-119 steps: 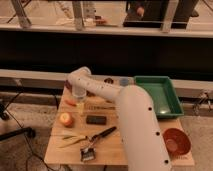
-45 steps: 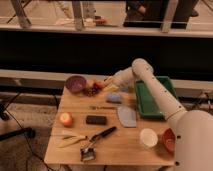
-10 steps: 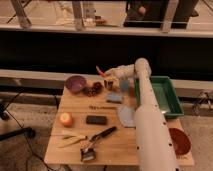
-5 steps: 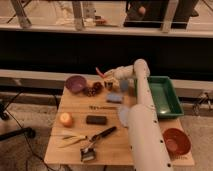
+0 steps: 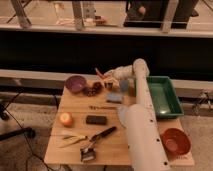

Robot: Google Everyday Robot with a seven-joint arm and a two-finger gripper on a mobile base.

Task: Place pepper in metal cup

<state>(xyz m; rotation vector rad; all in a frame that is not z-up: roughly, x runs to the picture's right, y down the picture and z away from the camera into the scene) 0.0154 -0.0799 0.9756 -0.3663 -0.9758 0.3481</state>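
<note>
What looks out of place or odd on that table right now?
Only the red pepper: it is in the air at the table's far edge, sticking up from the pincer beside the purple bowl. Nothing looks spilled or broken.

Robot arm: smooth white tubular segs, rounded joints, pale claw at far end.

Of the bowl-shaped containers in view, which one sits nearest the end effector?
The purple bowl at the table's back left; the end effector, holding the pepper, is just to its right. The reddish bowl lies far off at the front right.
</note>
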